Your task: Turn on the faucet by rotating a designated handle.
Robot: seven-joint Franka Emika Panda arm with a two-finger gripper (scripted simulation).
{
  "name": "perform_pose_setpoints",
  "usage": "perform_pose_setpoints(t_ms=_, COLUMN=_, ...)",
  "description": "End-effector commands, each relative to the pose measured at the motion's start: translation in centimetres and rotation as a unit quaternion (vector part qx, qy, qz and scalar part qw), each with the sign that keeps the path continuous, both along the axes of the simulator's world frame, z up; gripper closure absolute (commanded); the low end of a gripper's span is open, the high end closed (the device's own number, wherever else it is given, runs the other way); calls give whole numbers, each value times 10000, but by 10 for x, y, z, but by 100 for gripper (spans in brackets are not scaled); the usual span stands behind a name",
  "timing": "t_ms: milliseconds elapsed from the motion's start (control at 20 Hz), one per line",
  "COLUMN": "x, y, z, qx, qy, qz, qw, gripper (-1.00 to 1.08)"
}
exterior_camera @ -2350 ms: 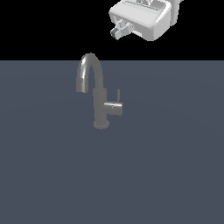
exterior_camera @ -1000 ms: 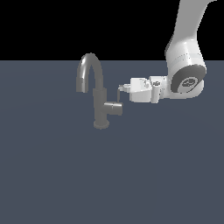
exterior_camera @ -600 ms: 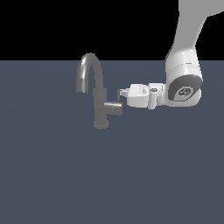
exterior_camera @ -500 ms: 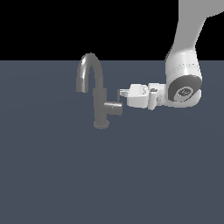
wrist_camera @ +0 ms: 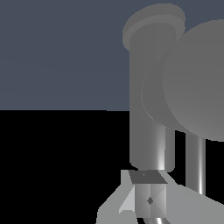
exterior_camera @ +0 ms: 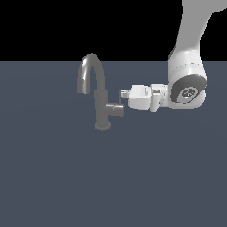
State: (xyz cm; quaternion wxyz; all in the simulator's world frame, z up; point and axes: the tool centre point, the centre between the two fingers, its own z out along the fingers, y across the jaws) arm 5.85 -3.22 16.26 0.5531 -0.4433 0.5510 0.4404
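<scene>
The dark grey faucet (exterior_camera: 101, 105) stands upright on the slate surface, its arched spout (exterior_camera: 88, 66) curving toward the exterior view's left. Its handle (exterior_camera: 116, 109) is a short stub pointing to the exterior view's right, with a thin pin (exterior_camera: 119, 99) rising from its tip. My gripper (exterior_camera: 124, 94) comes in level from the right, its tips touching or almost touching the top of the pin. The fingers look pressed together with nothing between them. In the wrist view the faucet (wrist_camera: 146, 87) and the handle (wrist_camera: 197, 83) fill the frame just past the gripper (wrist_camera: 148, 197).
A flat slate-grey surface (exterior_camera: 66, 177) stretches around the faucet. The white arm (exterior_camera: 186, 84) rises to the upper right of the exterior view. Nothing else stands on the surface.
The arm dropped from the upper right and brought the gripper level to the handle's pin. Over the last half second the fingertips sank slightly; the handle looks almost unmoved.
</scene>
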Motion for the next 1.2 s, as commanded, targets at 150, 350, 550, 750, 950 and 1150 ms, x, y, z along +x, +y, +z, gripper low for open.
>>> perform_pose_setpoints(t_ms=150, x=-15, y=3, z=3, qx=0, qy=-1, qz=0, qw=10000, gripper=108)
perform_pose_setpoints(t_ms=350, x=-27, y=6, z=6, qx=0, qy=-1, qz=0, qw=10000, gripper=108)
perform_pose_setpoints(t_ms=550, x=-39, y=9, z=8, qx=0, qy=-1, qz=0, qw=10000, gripper=108)
perform_pose_setpoints(t_ms=750, x=-41, y=10, z=2, qx=-14, qy=-11, qz=-17, qw=10000, gripper=108)
perform_pose_setpoints(t_ms=950, x=-56, y=13, z=-5, qx=-11, qy=-9, qz=-14, qw=10000, gripper=108)
perform_pose_setpoints(t_ms=1150, x=-72, y=16, z=-14, qx=-5, qy=-5, qz=-7, qw=10000, gripper=108)
